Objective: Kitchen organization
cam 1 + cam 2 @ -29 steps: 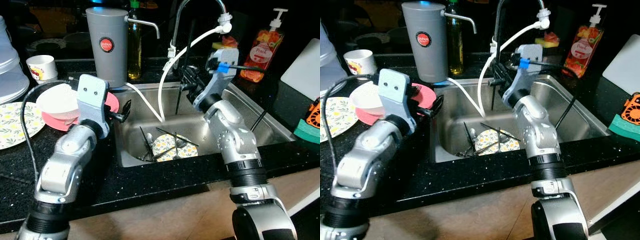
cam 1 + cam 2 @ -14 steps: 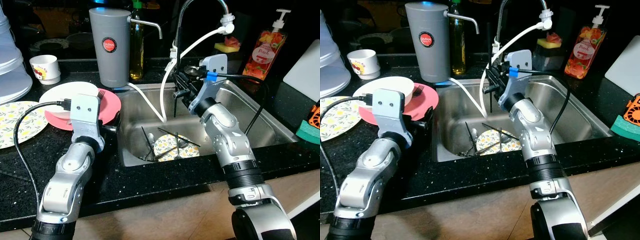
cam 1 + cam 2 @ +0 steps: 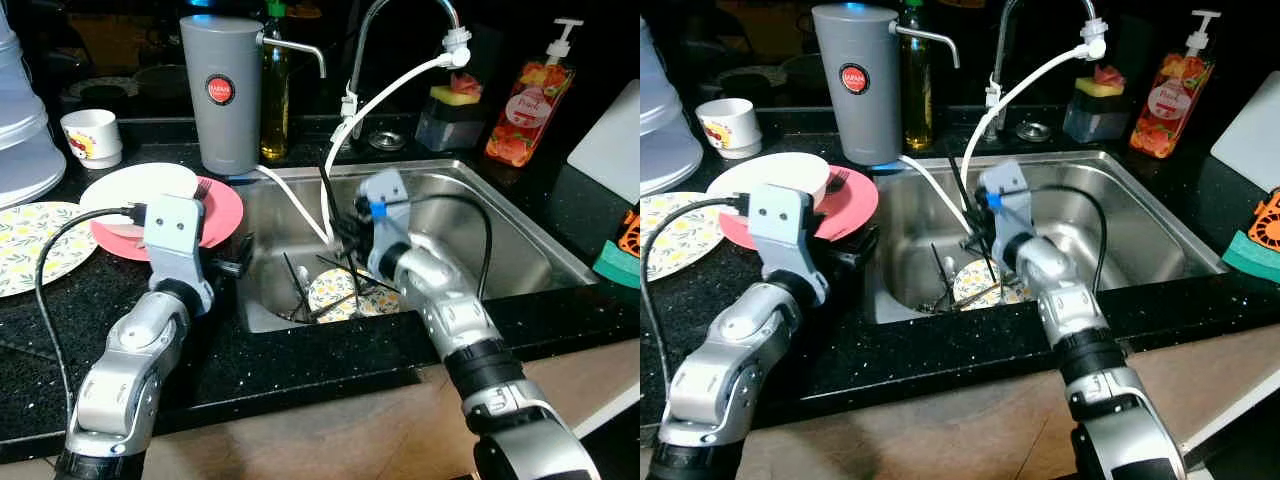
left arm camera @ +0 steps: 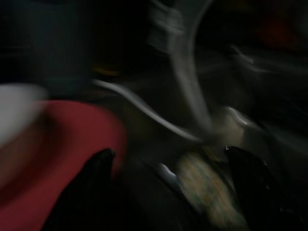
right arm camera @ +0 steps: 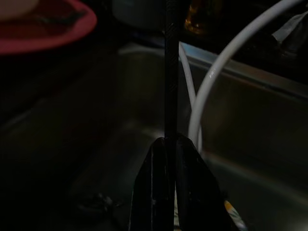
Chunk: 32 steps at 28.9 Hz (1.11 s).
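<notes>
The right pincer [image 5: 166, 144] is down in the steel sink [image 3: 520, 235], its 2 black fingers [image 5: 153, 187] pressed together on a thin black chopstick [image 5: 171, 72]; in the right wrist view the stick runs straight out from between the tips, upright, its free end rising beside the white hose [image 3: 390, 90] toward the tap. Below and a little to the robot's left of that pincer lies the patterned plate [image 3: 335, 290] on the sink floor, with several more dark sticks [image 3: 345, 270] crossed over it at loose angles. The right arm is plainly the nearer one to that pile. The left pincer [image 4: 168, 192] hangs over the worktop edge between the red plate [image 3: 215, 215] and the sink, fingers apart with nothing between them, though its wrist view is badly blurred, so this is likely rather than certain. How many sticks lie under the arm is hard to make out, since the right forearm covers part of the plate.
</notes>
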{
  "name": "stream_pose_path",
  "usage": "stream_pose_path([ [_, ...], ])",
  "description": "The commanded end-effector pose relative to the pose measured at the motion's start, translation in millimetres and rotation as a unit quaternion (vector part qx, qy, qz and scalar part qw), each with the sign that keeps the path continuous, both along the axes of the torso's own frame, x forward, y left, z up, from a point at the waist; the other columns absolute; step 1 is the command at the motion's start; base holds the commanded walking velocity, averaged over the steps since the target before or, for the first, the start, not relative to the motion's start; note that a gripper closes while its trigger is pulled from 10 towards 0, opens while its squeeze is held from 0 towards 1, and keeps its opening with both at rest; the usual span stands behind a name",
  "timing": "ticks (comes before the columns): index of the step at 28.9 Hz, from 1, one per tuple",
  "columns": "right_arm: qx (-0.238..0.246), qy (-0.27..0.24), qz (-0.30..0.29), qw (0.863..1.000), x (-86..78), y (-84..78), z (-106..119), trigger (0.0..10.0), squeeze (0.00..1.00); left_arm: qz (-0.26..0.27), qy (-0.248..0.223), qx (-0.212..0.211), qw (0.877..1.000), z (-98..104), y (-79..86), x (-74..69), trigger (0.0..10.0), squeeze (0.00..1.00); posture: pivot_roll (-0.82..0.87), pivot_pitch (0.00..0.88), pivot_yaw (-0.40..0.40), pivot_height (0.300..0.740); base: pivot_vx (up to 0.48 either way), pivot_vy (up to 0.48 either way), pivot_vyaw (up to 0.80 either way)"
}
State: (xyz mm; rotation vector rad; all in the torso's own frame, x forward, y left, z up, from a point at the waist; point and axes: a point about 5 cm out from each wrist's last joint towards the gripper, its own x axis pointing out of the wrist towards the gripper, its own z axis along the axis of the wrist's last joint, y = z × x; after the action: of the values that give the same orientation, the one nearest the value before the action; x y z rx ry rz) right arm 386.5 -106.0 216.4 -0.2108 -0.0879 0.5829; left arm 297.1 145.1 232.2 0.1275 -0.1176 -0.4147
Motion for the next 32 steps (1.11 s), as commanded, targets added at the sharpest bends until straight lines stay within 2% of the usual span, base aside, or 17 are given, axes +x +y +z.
stream_pose_path([
  [1, -0.011, 0.002, -0.002, 1.000, 0.9, -2.9, -3, 0.0, 0.00, -0.037, -0.001, 0.010, 0.999, 4, -8.6, -3.0, 10.0, 0.00, 0.00, 0.076, -0.049, 0.740, 0.000, 0.000, 0.00],
  [2, -0.016, 0.005, -0.003, 1.000, 1.5, -3.4, -5, 0.0, 0.00, -0.060, 0.004, 0.035, 0.998, 5, -12.1, -4.4, 10.0, 0.00, 0.00, 0.074, -0.051, 0.740, 0.000, 0.000, 0.00],
  [3, -0.016, 0.005, -0.003, 1.000, 1.5, -3.4, -5, 0.0, 0.00, -0.060, 0.004, 0.035, 0.998, 5, -12.1, -4.4, 10.0, 0.00, 0.00, 0.074, -0.051, 0.740, 0.000, 0.000, 0.00],
  [6, -0.049, 0.014, -0.007, 0.999, 3.4, -5.3, -14, 0.0, 0.00, -0.097, 0.060, 0.133, 0.984, -3, -16.6, -5.9, 10.0, 0.00, 0.00, 0.071, -0.050, 0.740, 0.000, 0.000, 0.00],
  [13, -0.087, 0.037, -0.004, 0.996, 3.7, -7.4, -28, 0.0, 0.00, -0.113, 0.108, 0.180, 0.971, -4, -10.5, -8.1, 10.0, 0.00, 0.00, 0.072, -0.049, 0.740, 0.000, 0.000, 0.00],
  [17, -0.095, 0.043, 0.002, 0.995, 2.7, -6.7, -33, 0.0, 0.00, -0.115, 0.120, 0.187, 0.968, -5, -7.3, -9.1, 10.0, 0.00, 0.00, 0.074, -0.049, 0.740, 0.000, 0.000, 0.00],
  [18, -0.099, 0.043, 0.005, 0.994, 2.4, -6.0, -34, 3.3, 0.00, -0.118, 0.121, 0.188, 0.968, -4, -7.3, -9.5, 10.0, 0.00, 0.00, 0.074, -0.049, 0.740, 0.000, 0.000, 0.00],
  [19, -0.099, 0.043, 0.005, 0.994, 2.4, -6.0, -34, 3.3, 0.00, -0.118, 0.121, 0.188, 0.968, -4, -7.3, -9.5, 10.0, 0.00, 0.00, 0.074, -0.049, 0.740, 0.000, 0.000, 0.00],
  [20, -0.104, 0.044, 0.011, 0.994, 2.0, -4.9, -35, 4.8, 0.00, -0.122, 0.125, 0.185, 0.967, -4, -8.0, -10.2, 10.0, 0.00, 0.00, 0.074, -0.049, 0.740, 0.000, 0.000, 0.00],
  [21, -0.104, 0.044, 0.011, 0.994, 2.0, -4.9, -35, 4.8, 0.00, -0.122, 0.125, 0.185, 0.967, -4, -8.0, -10.2, 10.0, 0.00, 0.00, 0.074, -0.049, 0.740, 0.000, 0.000, 0.00],
  [22, -0.108, 0.045, 0.017, 0.993, 1.4, -3.8, -36, 5.7, 0.00, -0.126, 0.126, 0.183, 0.967, -4, -8.9, -10.9, 10.0, 0.00, 0.00, 0.077, -0.050, 0.740, 0.000, 0.000, 0.00],
  [23, -0.111, 0.045, 0.021, 0.993, 1.0, -2.9, -37, 8.4, 0.00, -0.129, 0.128, 0.178, 0.967, -4, -9.9, -11.4, 10.0, 0.00, 0.00, 0.077, -0.050, 0.740, 0.000, 0.000, 0.00],
  [25, -0.111, 0.045, 0.021, 0.993, 1.0, -2.9, -37, 8.4, 0.00, -0.129, 0.128, 0.178, 0.967, -4, -9.9, -11.4, 10.0, 0.00, 0.00, 0.077, -0.050, 0.740, 0.000, 0.000, 0.00],
  [26, -0.114, 0.044, 0.025, 0.992, 0.7, -2.0, -37, 10.0, 0.00, -0.130, 0.130, 0.174, 0.967, -3, -10.5, -11.7, 10.0, 0.00, 0.00, 0.077, -0.050, 0.740, 0.000, 0.000, 0.00],
  [28, -0.117, 0.048, 0.038, 0.991, 0.1, -0.5, -37, 10.0, 0.00, -0.131, 0.132, 0.171, 0.968, -2, -11.2, -11.5, 10.0, 0.00, 0.00, 0.080, -0.052, 0.740, 0.000, 0.000, 0.00],
  [29, -0.116, 0.050, 0.044, 0.991, -0.3, 0.2, -37, 10.0, 1.00, -0.131, 0.132, 0.171, 0.967, -2, -11.1, -11.3, 10.0, 0.00, 0.00, 0.082, -0.052, 0.740, 0.000, 0.000, 0.00],
  [32, -0.116, 0.053, 0.051, 0.991, -0.9, 1.2, -38, 10.0, 1.00, -0.128, 0.132, 0.172, 0.968, -2, -10.2, -10.8, 10.0, 0.00, 0.00, 0.082, -0.052, 0.740, 0.000, 0.000, 0.00],
])
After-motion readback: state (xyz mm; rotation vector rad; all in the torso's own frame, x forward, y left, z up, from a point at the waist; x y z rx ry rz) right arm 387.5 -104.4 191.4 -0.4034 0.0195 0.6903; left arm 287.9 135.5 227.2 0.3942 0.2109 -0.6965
